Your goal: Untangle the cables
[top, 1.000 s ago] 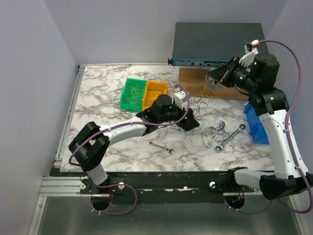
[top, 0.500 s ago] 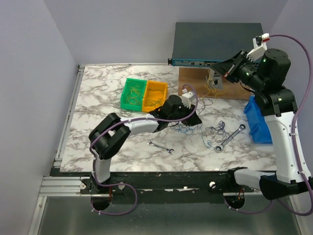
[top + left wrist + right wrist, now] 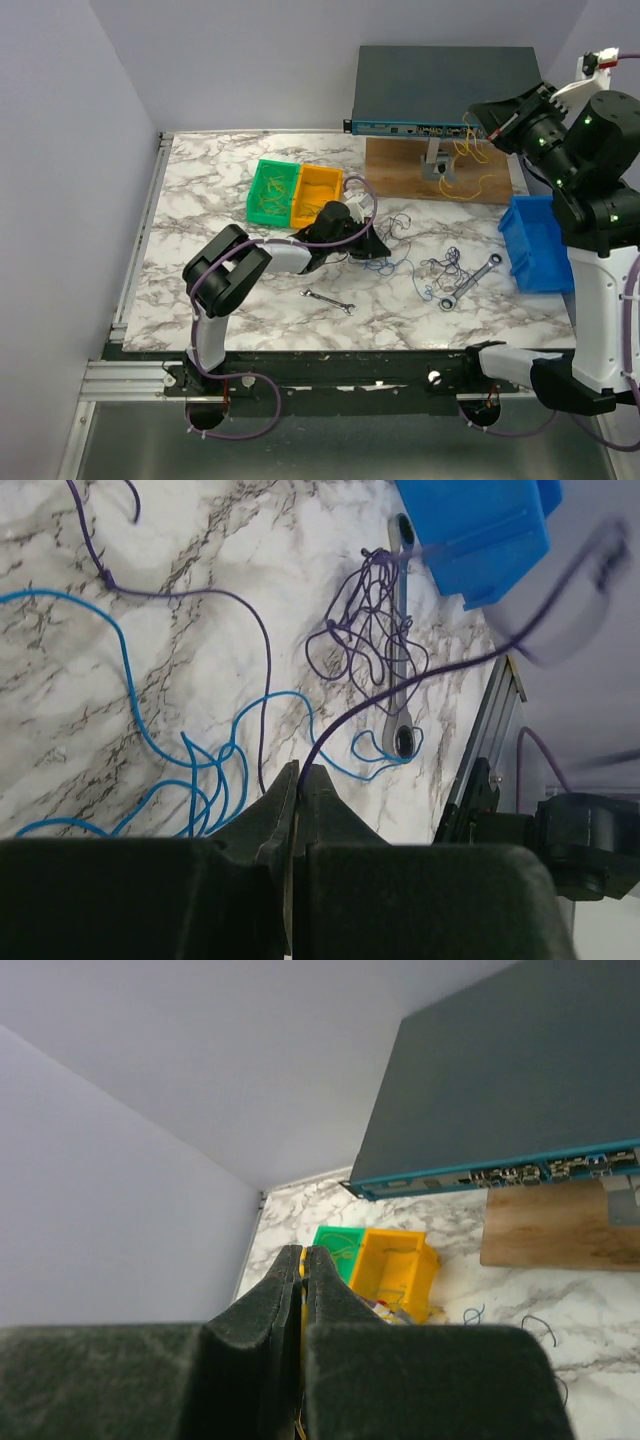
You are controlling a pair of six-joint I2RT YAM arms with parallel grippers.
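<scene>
Cables (image 3: 447,265) lie loose on the marble desk (image 3: 200,210), right of centre: a purple tangle (image 3: 370,620) rests over the ring wrench (image 3: 470,280) just beside the blue bin (image 3: 535,245), and a blue wire (image 3: 140,730) loops across the surface nearer the left claw (image 3: 380,250). That claw is low above the desk, jaws pressed together on a purple wire (image 3: 345,718) that curves up slack from its tips. The right claw (image 3: 478,115) hangs high above the wooden board (image 3: 400,160), jaws closed on a yellow wire (image 3: 470,155) that dangles in loops over the board. Green and yellow bins (image 3: 275,190) sit left of the left claw.
</scene>
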